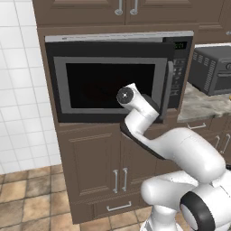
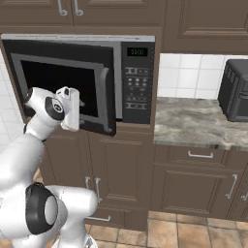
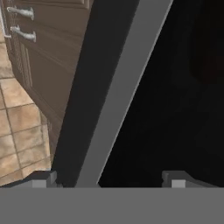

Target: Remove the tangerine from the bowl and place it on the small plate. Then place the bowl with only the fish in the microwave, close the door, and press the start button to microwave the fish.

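- Right at the microwave door (image 1: 108,83) our end effector (image 3: 109,181) sits with its jaws spread wide and nothing between them; the hand view shows the two grey tips astride the door's silver window frame.
- Just ahead of the end effector lies the dark window glass; we cannot make out the bowl or the fish through it, so we cannot tell from here where they are.
- Just inside the door's free edge stands the vertical grey bar handle (image 2: 104,94), and the right base view shows that edge standing a little proud of the microwave (image 2: 138,80) body, so we judge the door nearly closed, not latched.
- Past the handle is the keypad (image 2: 137,89) under the green display; the start press looks not yet done.
- We judge the task late: finishing the door push and pressing start remain.
- Room is open to the side over the tiled floor (image 1: 27,198); farther off beyond the keypad, the surface (image 2: 193,121) carries a toaster oven (image 2: 235,89), well apart from us.
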Tool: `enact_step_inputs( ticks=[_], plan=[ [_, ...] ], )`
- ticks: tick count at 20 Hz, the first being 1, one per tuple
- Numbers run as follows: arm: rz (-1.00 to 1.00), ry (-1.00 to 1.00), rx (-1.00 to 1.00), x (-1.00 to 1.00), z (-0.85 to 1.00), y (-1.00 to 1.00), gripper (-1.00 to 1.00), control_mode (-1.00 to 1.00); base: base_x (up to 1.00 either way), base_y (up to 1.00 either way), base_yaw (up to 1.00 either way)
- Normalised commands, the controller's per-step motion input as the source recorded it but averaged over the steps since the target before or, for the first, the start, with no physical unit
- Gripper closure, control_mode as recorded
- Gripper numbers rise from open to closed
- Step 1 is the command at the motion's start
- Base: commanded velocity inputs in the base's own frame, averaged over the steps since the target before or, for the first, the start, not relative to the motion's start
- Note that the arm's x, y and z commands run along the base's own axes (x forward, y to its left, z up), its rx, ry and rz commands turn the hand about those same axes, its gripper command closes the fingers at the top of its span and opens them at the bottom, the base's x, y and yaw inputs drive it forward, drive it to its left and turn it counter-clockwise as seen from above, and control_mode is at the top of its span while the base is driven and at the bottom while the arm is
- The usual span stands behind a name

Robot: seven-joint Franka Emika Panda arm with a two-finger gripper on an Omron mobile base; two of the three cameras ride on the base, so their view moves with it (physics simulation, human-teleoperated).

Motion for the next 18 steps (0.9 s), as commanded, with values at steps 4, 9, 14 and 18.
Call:
enact_step_inputs(
  ticks=[4,9,14,18],
  plan=[
    [0.08,0.07,0.11,0.85,0.16,-0.17,-1.0,-1.0,0.0,0.0,0.0],
    [0.06,0.03,0.11,0.71,0.03,-0.06,-1.0,-1.0,0.0,0.0,0.0],
    [0.06,0.06,0.12,0.77,0.0,0.0,-1.0,-1.0,0.0,0.0,0.0],
    [0.03,0.1,0.07,0.3,0.0,0.0,-1.0,-1.0,0.0,0.0,0.0]
  ],
)
